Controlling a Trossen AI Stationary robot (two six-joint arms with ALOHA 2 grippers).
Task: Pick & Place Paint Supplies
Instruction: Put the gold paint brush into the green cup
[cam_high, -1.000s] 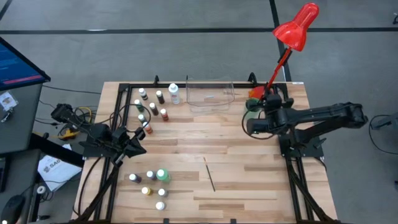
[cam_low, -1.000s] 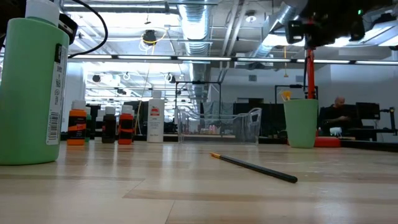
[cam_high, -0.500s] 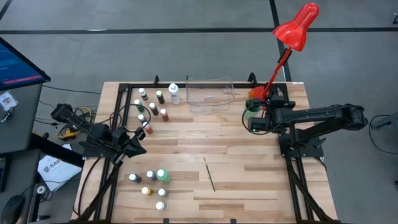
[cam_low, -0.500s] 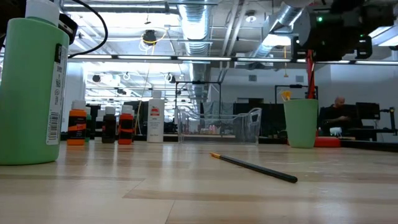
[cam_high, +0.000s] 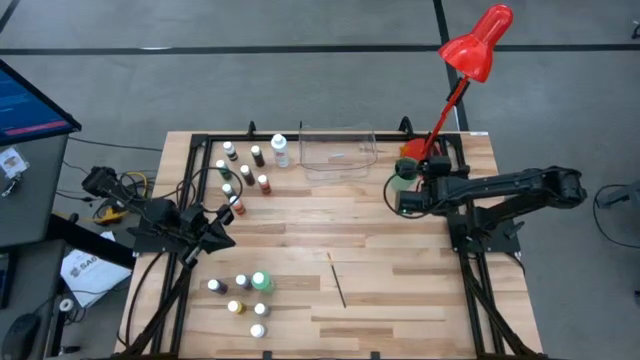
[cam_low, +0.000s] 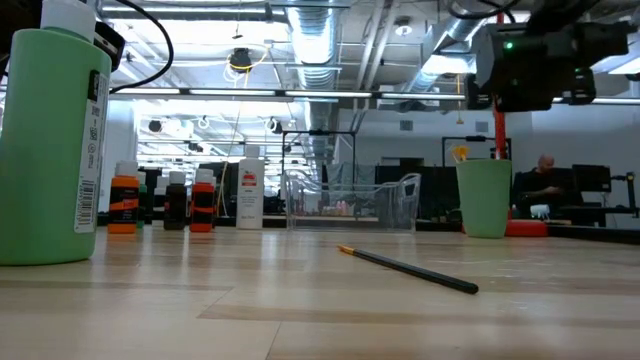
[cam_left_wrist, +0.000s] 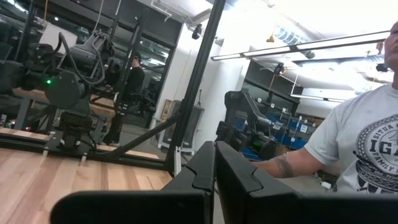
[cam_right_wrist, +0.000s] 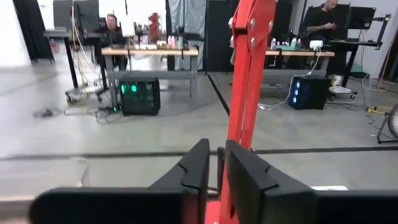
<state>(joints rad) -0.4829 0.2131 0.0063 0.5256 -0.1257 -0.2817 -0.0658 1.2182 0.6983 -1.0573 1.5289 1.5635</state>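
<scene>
Since the earlier frames the right arm has lowered its wrist a little near the green cup (cam_high: 403, 171), so the right gripper (cam_high: 402, 200) now hangs just beside the cup on the cup's right. Its fingers (cam_right_wrist: 198, 165) stand a narrow slit apart and hold nothing. The left gripper (cam_high: 222, 232) waits at the table's left edge, fingers pressed together, empty.

The paint supplies all rest on the table: a cluster of small bottles (cam_high: 245, 172) at the back left with the white taller bottle (cam_high: 279, 150), a second group around the green taller bottle (cam_high: 260, 283) at the front left, and one thin brush (cam_high: 338, 280) alone near the front centre. The clear plastic tray (cam_high: 337, 150) sits at the back.

The step in hand looks like the reach toward a first pick — probably the brush, the item nearest the right arm. That would call for wider fingers and a low, aligned descent.
</scene>
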